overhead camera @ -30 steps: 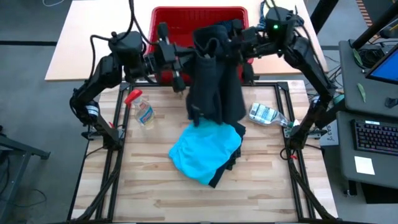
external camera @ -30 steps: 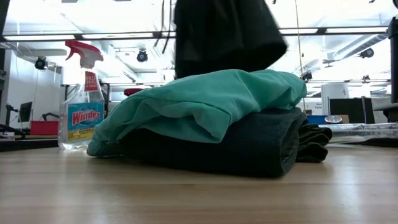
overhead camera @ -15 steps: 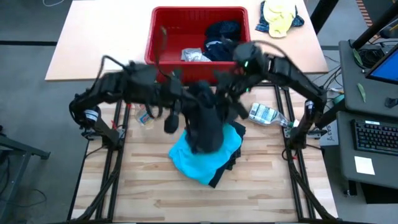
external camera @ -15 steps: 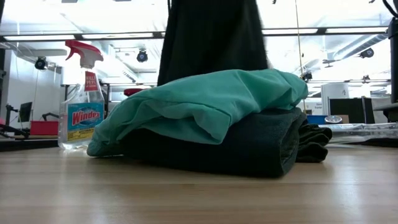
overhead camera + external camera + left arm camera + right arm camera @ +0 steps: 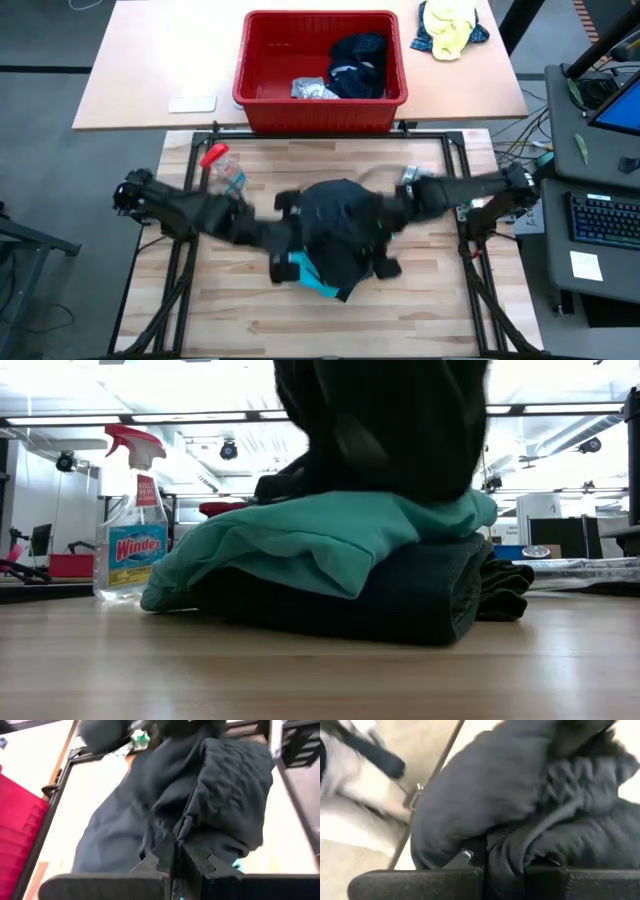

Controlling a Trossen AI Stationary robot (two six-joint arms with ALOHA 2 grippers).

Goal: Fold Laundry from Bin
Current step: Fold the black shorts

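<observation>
Both tools are clamped onto the same black garment (image 5: 340,225): left tool (image 5: 176,851) has its fingers pinched tight on a fold of it, and right tool (image 5: 485,852) is closed on the other side. You only really get that from the wrist views. From overhead the tools are mostly buried in the dark cloth, with the arms stretched low across the desk (image 5: 250,320) from either side and smeared by motion.

The overhead view does show where everything sits, though. The black garment is draped over the folded pile in the middle of the desk, with just a sliver of the turquoise garment (image 5: 305,275) poking out at the near edge. The red bin (image 5: 260,90) is at the far side, with a navy piece (image 5: 358,55) and something light grey (image 5: 310,90) inside. A yellow-and-blue bundle (image 5: 450,25) lies off beside the bin.

The low view is the only one showing the stack from the side: turquoise on top of a dark grey folded garment (image 5: 420,595), black cloth hanging onto it from above, top cut off. A spray bottle (image 5: 135,520) stands behind, to one side.
</observation>
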